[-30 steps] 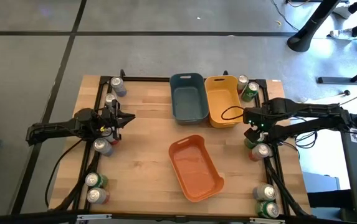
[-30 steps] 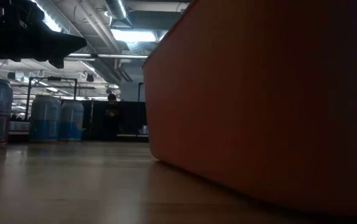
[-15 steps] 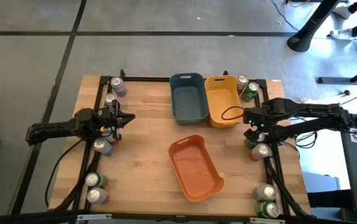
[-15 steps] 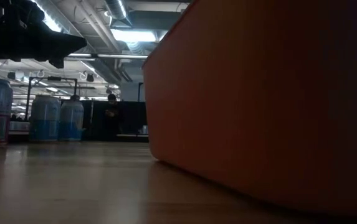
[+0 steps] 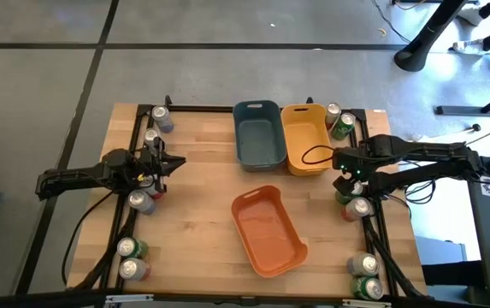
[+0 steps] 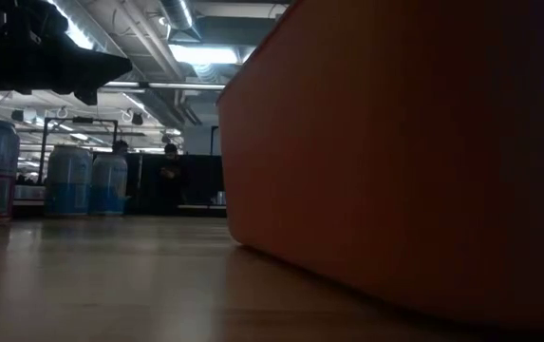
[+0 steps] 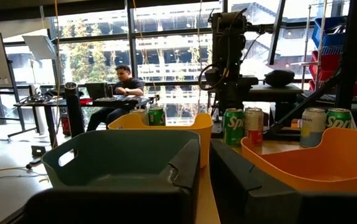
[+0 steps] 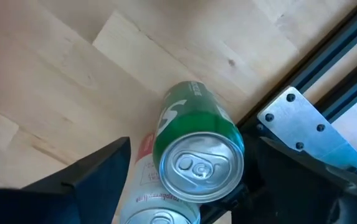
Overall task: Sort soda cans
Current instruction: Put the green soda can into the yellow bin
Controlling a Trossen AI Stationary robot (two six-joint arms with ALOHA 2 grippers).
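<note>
One tool worked: the right tool [image 8: 184, 180] hung spread around a green can [image 8: 197, 155] by the counter's [image 5: 197, 205] right rail, a red can [image 8: 150, 199] touching it. Left tool [image 5: 161, 164] was pressed together, empty. Farther off sat orange [image 5: 270, 231], blue [image 5: 257, 137] and yellow [image 5: 304, 137] bins.

Even daylight falls on my table [image 5: 193, 184] from above. Low down, the orange bin [image 6: 404, 161] looms dark and backlit by ceiling lamps. Beyond my left fingers [image 7: 184, 168], bright windows glare.
</note>
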